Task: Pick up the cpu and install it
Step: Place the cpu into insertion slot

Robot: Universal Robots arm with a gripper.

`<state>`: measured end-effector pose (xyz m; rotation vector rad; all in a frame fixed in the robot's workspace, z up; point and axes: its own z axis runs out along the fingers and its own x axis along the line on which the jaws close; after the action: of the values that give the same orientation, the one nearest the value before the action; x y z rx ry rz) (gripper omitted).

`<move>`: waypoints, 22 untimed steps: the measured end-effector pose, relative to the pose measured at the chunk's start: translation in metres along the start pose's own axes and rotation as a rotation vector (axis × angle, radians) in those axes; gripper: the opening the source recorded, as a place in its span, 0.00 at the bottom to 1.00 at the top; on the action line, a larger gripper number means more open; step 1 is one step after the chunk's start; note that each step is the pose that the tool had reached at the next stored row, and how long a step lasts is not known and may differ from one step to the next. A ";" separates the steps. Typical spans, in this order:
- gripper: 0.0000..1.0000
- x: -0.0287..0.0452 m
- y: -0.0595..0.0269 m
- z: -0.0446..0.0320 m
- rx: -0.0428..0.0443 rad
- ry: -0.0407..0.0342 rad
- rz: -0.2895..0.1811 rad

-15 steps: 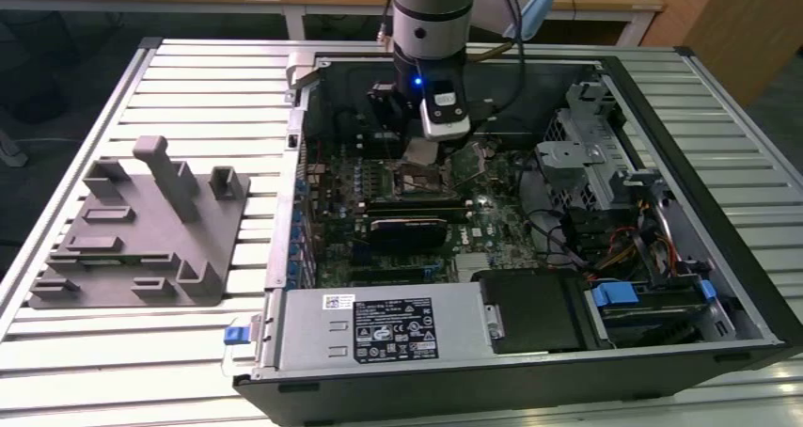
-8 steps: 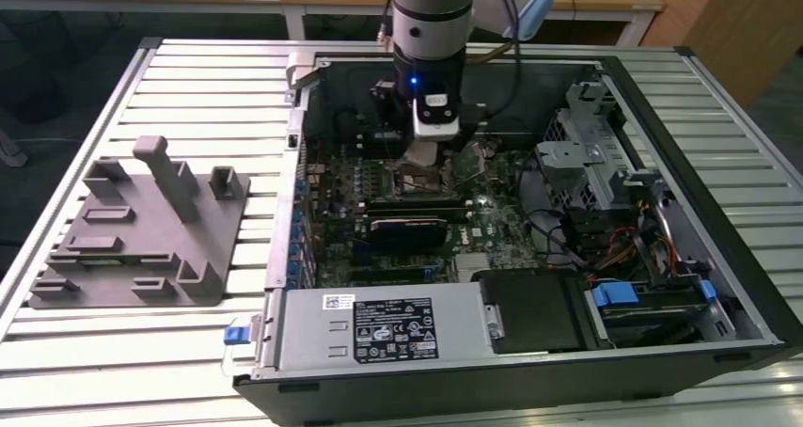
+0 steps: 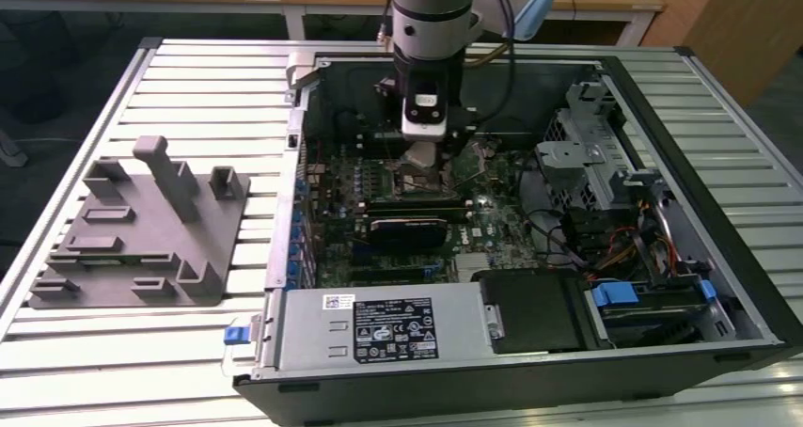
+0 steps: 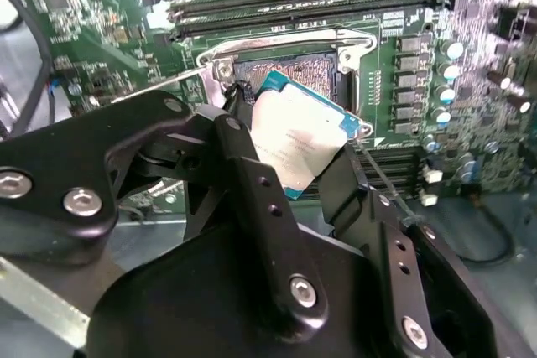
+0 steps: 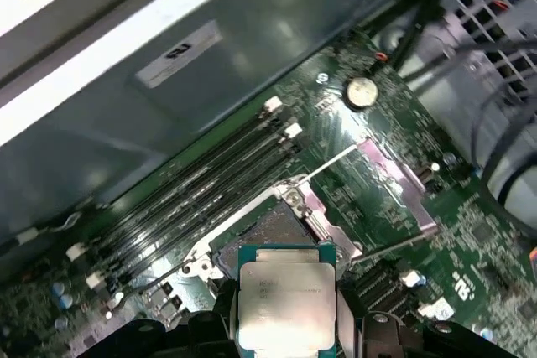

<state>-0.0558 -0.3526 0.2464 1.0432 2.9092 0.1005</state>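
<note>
I read end effector (image 4: pixel 292 150) closed narrow on cpu (image 4: pixel 306 127), fingers (image 4: pixel 252 173) on opposite edges. Open socket (image 4: pixel 289 69) just beneath end effector, cpu not seated.

The cpu (image 4: pixel 298 144), a silvery square with teal rim, is held tilted by the open socket (image 4: pixel 285 69).

The arm (image 3: pixel 433 4) is a silver-grey tube ending in a black wrist block (image 3: pixel 427 70) that carries a small white housing (image 3: pixel 423 117), with dark cables (image 3: pixel 510 51) trailing beside it. In the second wrist view the gripper (image 4: pixel 294 144) is matte black. Its fingers (image 4: pixel 252 182) are built from flat, rounded links pinned with shiny silver screws (image 4: pixel 303 291).
</note>
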 end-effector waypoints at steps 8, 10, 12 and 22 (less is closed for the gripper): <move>0.55 0.0000 0.0000 0.0006 0.0035 -0.0113 0.145; 0.55 0.0000 -0.0001 0.0008 0.0044 -0.0142 0.182; 0.55 0.0000 -0.0001 0.0009 0.0054 -0.0170 0.218; 0.55 0.0000 -0.0001 0.0017 0.0097 -0.0311 0.399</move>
<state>-0.0558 -0.3526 0.2447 1.5950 2.6338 0.0831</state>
